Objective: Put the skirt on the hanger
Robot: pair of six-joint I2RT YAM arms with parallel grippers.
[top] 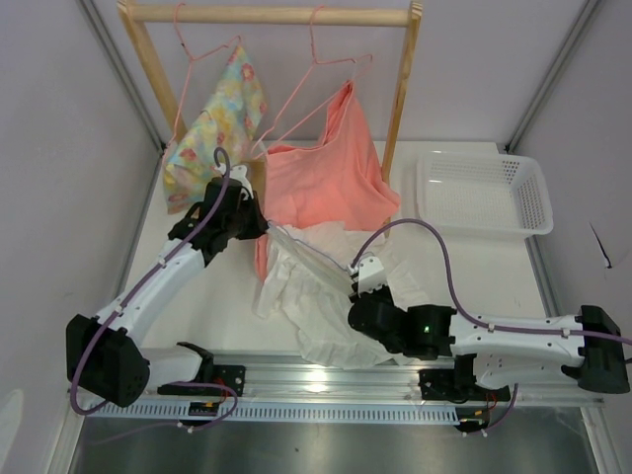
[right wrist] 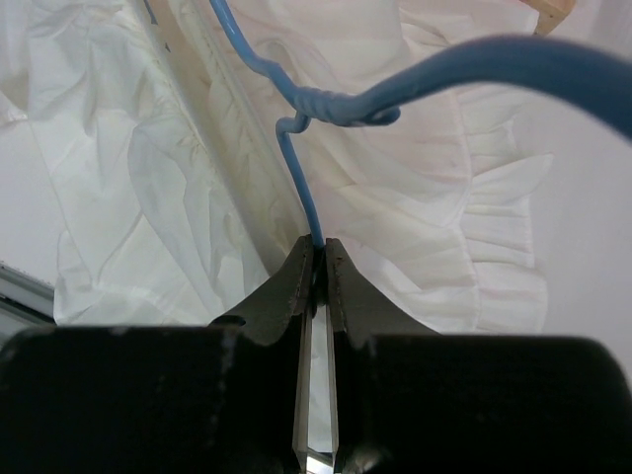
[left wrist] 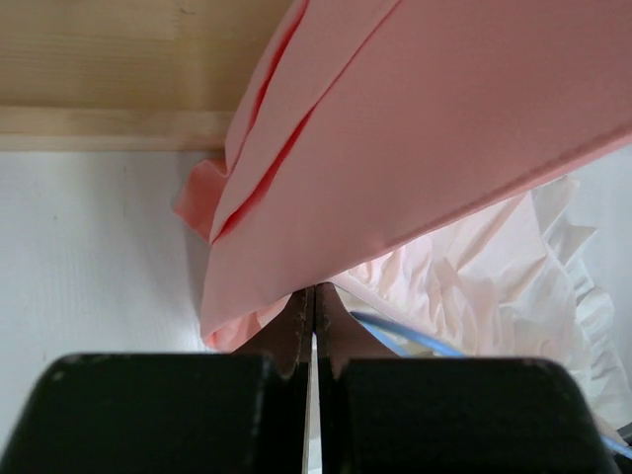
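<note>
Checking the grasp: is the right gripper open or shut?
Shut, on the hanger: the right wrist view shows the fingers of the right gripper pressed together, the blue wire pinched between them.

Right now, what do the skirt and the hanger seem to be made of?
The skirt looks like thin, matte white fabric: it creases softly and its hem ruffles. The hanger looks like wire with a glossy blue coating, twisted at the neck; probably metal.
</note>
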